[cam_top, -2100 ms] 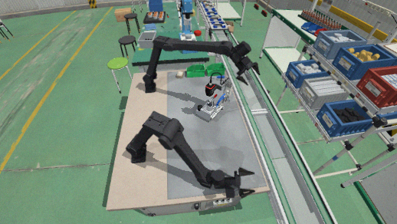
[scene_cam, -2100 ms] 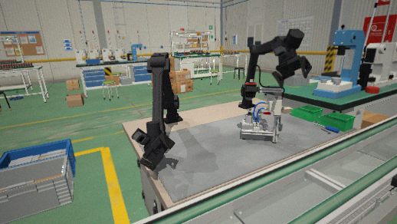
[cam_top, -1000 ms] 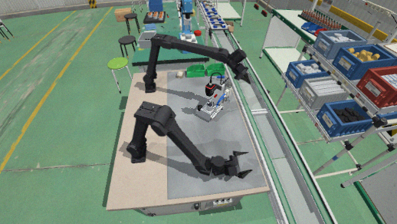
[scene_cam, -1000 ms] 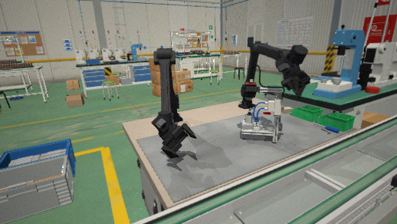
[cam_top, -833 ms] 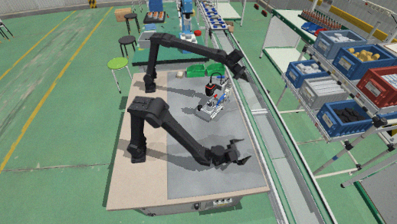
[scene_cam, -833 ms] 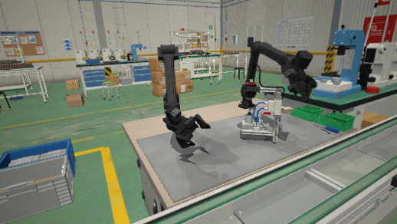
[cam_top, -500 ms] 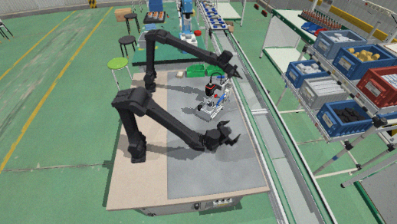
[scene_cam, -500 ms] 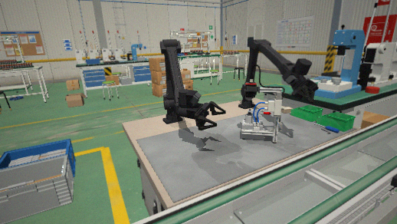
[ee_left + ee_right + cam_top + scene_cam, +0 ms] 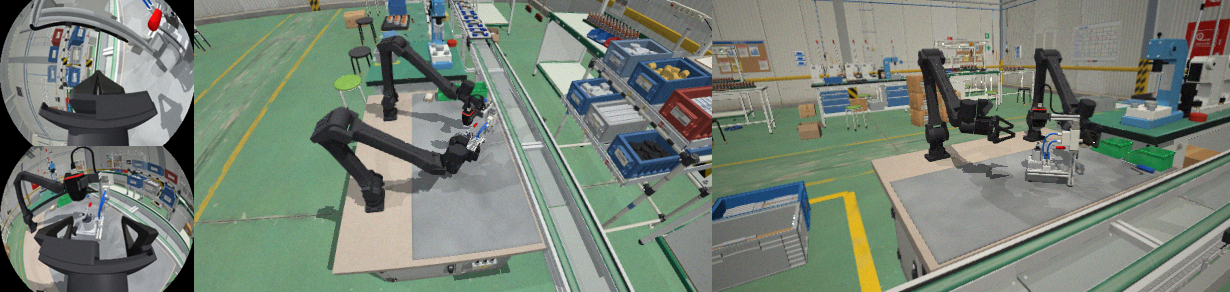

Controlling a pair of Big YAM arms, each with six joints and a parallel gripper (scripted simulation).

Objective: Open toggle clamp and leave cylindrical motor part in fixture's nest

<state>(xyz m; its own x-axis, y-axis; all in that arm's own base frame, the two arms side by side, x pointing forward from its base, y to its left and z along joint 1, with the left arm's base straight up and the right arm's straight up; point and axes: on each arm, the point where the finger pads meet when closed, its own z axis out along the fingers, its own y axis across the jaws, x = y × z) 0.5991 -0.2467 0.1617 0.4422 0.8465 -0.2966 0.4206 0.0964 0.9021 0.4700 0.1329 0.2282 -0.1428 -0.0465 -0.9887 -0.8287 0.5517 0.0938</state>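
Green floor, blue bin (image 9: pixel 642 161) holding black parts

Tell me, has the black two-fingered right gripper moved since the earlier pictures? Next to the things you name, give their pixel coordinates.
Yes, the black two-fingered right gripper (image 9: pixel 475 144) (image 9: pixel 1012 134) (image 9: pixel 97 218) moved closer to the silver metal fixture (image 9: pixel 492 121) (image 9: pixel 1046 176) (image 9: pixel 97 19) (image 9: pixel 87 233) in the exterior view.
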